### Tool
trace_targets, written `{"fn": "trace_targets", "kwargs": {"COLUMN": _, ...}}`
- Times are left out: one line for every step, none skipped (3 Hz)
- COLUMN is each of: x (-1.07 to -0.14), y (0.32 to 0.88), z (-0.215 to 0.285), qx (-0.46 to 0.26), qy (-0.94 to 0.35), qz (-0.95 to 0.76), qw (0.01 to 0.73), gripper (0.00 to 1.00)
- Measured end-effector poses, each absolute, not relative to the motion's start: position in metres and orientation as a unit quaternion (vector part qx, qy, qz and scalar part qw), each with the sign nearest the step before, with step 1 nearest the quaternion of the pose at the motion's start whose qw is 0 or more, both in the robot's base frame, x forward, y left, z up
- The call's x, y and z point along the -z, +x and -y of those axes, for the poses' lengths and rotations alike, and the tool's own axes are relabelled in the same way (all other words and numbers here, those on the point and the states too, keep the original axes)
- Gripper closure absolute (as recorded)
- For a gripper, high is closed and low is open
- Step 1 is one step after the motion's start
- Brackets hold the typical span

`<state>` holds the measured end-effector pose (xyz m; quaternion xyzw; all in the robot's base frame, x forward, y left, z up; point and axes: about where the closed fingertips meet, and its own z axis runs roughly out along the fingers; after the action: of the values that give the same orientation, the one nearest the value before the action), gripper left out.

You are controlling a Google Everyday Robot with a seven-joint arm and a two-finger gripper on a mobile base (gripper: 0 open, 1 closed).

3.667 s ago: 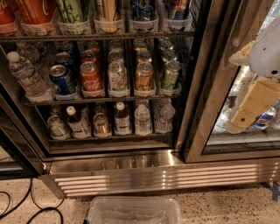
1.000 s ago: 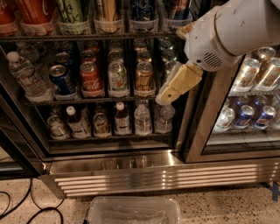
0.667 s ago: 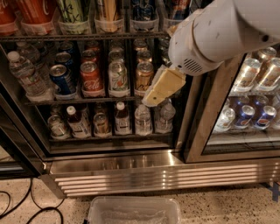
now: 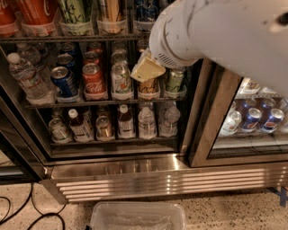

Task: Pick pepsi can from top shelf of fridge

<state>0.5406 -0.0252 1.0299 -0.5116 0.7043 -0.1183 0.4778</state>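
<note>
The fridge [image 4: 135, 177] stands with its left compartment open to me. The top shelf [image 4: 54, 38] runs along the upper edge of the view, with cans standing in clear cup holders. On it, a dark blue can, the pepsi can [image 4: 146, 10], shows only its lower part just left of my arm. Red Coca-Cola [image 4: 38, 11], green-and-white [image 4: 74, 11] and tan cans stand to its left. My gripper [image 4: 147, 69], a beige tip below the white arm, hangs in front of the middle shelf's cans, below the pepsi can.
The middle shelf holds a blue can [image 4: 64, 81], a red can [image 4: 93, 80], other cans and a water bottle [image 4: 27, 76]. Small bottles fill the lower shelf. Blue cans [image 4: 252, 119] sit behind the right glass door. On the floor lie a clear plastic bin [image 4: 137, 218] and cables [image 4: 18, 211].
My arm has swung left and upward across the fridge front. The gripper has moved from in front of the right-hand cans to the middle of the shelf, and the arm fills more of the view.
</note>
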Motion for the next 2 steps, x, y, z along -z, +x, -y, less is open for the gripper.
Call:
{"fn": "trace_targets", "kwargs": {"x": -1.036, "y": 0.55, "z": 0.032, "qx": 0.153, "qy": -0.481, "qz": -0.713, "qw": 0.487, "gripper": 0.23}}
{"fn": "trace_targets", "kwargs": {"x": -1.037, "y": 0.557, "z": 0.054, "qx": 0.187, "qy": -0.439, "qz": -0.734, "qw": 0.484, "gripper": 0.2}}
